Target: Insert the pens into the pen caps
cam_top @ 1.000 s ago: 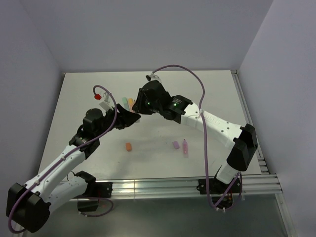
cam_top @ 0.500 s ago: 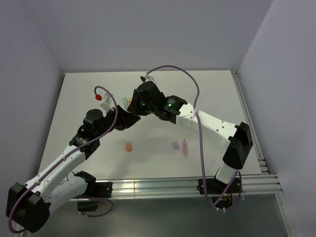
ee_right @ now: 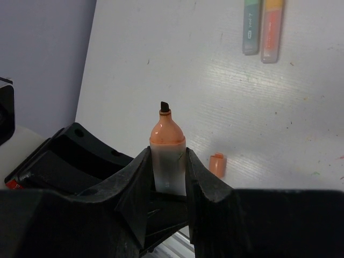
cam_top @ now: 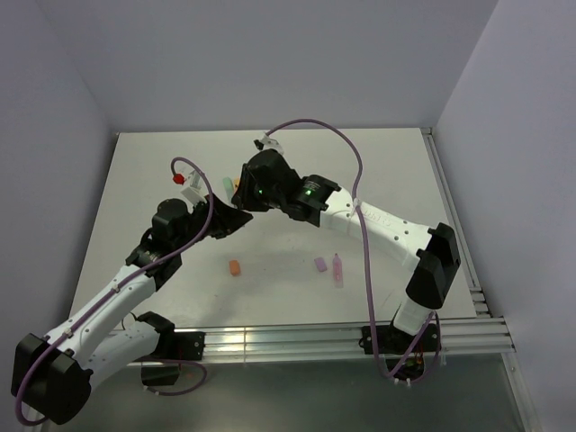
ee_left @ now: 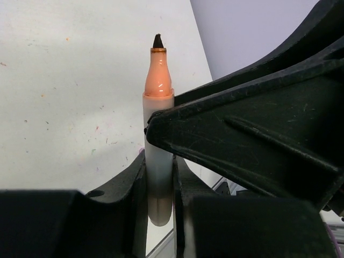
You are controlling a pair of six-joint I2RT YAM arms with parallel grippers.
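Lone cap (cam_top: 234,267) near front, second cap (cam_top: 319,265) just beside a pen (cam_top: 337,269) (rightward), two pens (ee_right: 251,27) behind.

Uncapped orange pen (ee_left: 158,80) in left tool (ee_left: 159,164)

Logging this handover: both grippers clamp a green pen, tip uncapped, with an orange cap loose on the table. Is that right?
Not quite: the pen is orange, not green. The right wrist view shows the orange pen held by the right gripper, and the left gripper clamps it too. Its tip is uncapped, and an orange cap lies loose on the table.
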